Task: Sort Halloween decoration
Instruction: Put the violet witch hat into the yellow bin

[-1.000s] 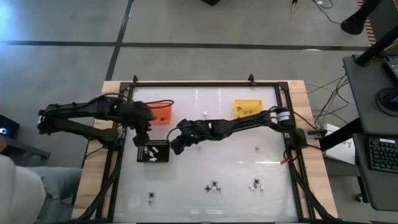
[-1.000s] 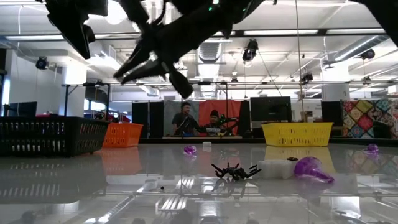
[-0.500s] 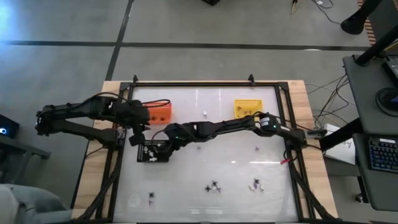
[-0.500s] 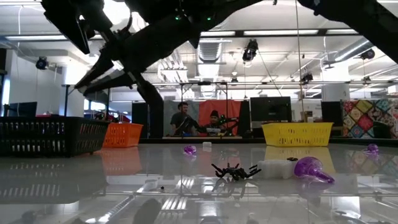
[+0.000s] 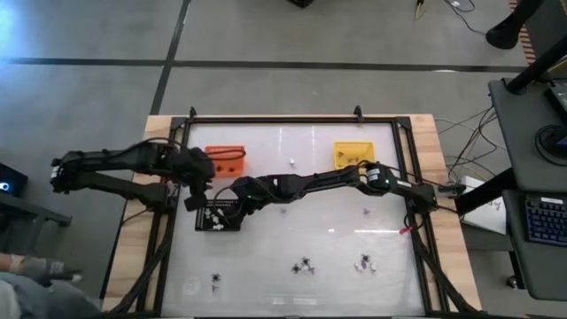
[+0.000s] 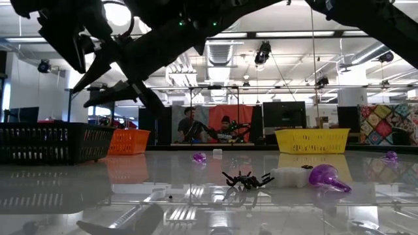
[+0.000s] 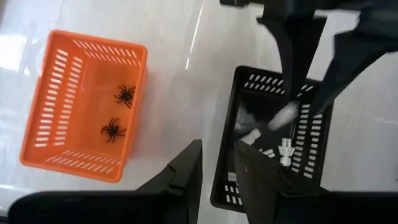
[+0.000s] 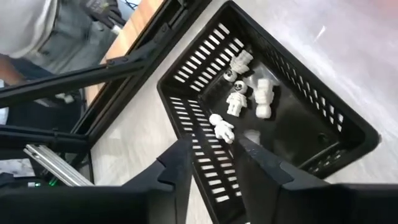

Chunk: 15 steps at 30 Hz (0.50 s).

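We see our right gripper [image 8: 211, 163], now spread above the black slatted plastic basket [image 8: 348, 134], drop a small white skeleton trinket [image 8: 222, 127] beside the other white figures [image 8: 249, 84], so another sorting is done; our left gripper [image 7: 217, 168] hovers nearby, slightly parted.

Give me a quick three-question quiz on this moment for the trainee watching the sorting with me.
1. True or false: the orange tray holds two black spiders.
2. Which tray is the right gripper above? A) yellow tray B) black tray C) orange tray
3. Fill in: the trinkets in the black tray are ____ in colour.

Key: 1 true. 2 B; its fingers are apart, a white skeleton figure just beyond them over the tray wall. 3 white.
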{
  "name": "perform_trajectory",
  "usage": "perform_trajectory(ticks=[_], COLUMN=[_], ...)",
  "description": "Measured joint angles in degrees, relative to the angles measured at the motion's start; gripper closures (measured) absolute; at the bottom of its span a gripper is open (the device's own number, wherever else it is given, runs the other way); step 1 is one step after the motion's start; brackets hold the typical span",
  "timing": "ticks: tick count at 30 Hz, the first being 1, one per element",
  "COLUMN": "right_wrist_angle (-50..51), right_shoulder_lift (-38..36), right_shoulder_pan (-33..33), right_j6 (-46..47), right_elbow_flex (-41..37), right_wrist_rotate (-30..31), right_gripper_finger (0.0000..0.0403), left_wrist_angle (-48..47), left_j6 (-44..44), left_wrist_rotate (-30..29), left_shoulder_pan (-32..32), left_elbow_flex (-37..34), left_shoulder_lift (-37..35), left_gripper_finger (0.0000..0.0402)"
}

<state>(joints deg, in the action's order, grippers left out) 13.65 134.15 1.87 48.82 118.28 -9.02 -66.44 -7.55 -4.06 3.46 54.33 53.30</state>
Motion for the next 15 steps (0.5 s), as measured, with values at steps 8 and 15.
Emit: perform_trajectory(ticks=[8, 15], right_wrist_angle=[18.53, 37.93], right_shoulder_lift=[-1.79, -4.39], right_shoulder_pan=[-1.98, -2.17], right_j6=[-2.36, -10.55], right_elbow_flex=[1.97, 3.52], right_wrist_rotate=[0.26, 1.54], right_gripper_finger=[0.0270, 0.0268], left_wrist_angle=[0.06, 0.66], left_j6=[-0.39, -0.39], left_wrist_rotate=[0.05, 0.09], left_shoulder_pan=[0.00, 0.00], left_elbow_flex=[-0.91, -0.91], left_shoulder_lift=[-0.25, -0.52], left_gripper_finger=[0.0326, 0.0326])
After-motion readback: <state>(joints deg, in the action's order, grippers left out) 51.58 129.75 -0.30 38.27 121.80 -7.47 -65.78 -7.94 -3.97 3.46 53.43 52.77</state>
